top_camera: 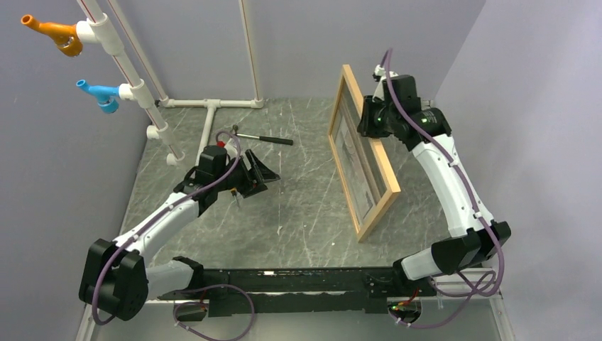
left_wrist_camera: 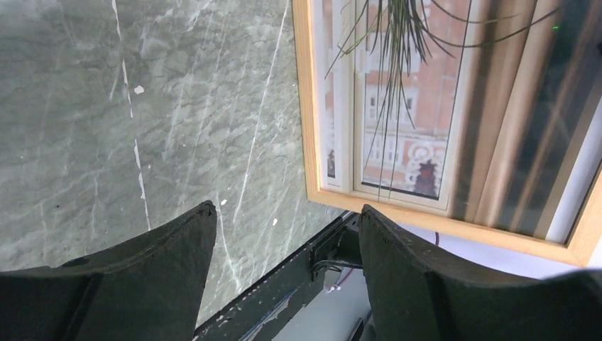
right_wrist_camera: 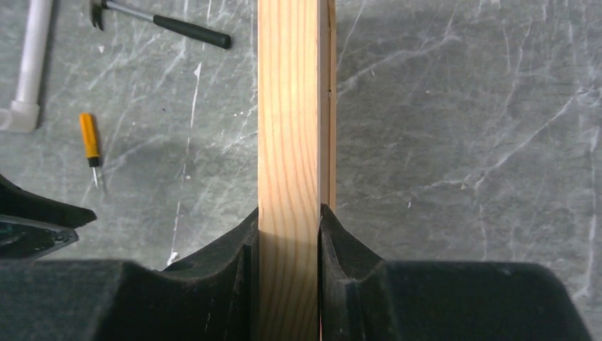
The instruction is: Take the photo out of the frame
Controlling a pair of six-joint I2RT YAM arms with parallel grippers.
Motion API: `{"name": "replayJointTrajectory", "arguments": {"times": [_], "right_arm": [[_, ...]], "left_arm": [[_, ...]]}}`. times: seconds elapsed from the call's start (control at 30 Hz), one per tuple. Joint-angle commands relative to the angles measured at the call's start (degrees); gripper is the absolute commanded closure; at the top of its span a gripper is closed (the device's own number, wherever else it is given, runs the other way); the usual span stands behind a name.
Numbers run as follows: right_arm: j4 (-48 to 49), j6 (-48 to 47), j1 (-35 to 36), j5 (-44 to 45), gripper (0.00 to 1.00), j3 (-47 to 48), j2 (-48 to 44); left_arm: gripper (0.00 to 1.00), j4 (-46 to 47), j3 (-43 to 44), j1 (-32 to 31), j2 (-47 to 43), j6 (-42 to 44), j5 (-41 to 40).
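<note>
Light natural wood is showing between the fingers of the right tool (right_wrist_camera: 287, 220), which is closing narrowly on the upper rail of the frame (right_wrist_camera: 287, 106) and gripping it from both faces. The frame is standing on edge below this tool, its lower rail appearing to rest on the bench (top_camera: 298, 213). In my judgement this hold is serving to swing the frame about its lower edge, so that it can be laid flat on the bench. The photo (left_wrist_camera: 405, 106) is sitting inside the frame, not yet removed, with its printed side facing the left tool (left_wrist_camera: 284, 213). That tool is standing wide open and is holding nothing. It is hovering low over the bench, well apart from the frame and pointing toward it, and the frame's near corner is lying ahead of its fingers and to their right. This looks like a ready stance for reaching the print. A hammer (right_wrist_camera: 170, 25) and a small orange-handled screwdriver (right_wrist_camera: 89, 138) are lying on the bench beyond the frame from the right tool, both untouched. No brand, label or legible writing is appearing on the frame, the print, the hand implements or either tool.
</note>
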Motion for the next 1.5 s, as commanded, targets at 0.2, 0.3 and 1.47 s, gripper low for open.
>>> {"name": "replayJointTrajectory", "arguments": {"times": [0.2, 0.3, 1.47], "right_arm": [[13.4, 6.5, -14.5, -22.1, 1.0, -15.0, -6.0], [18.6, 8.8, -18.4, -26.0, 1.0, -22.4, -9.5], [37.8, 19.3, -25.8, -40.5, 1.0, -50.9, -19.1]], "left_arm": [[0.26, 8.1, -0.3, -2.5, 6.1, -0.3, 2.3], [0.27, 8.6, -0.4, -2.5, 6.8, -0.3, 2.4], [0.25, -1.7, 0.8, 0.2, -3.3, 2.8, 0.9]]}}
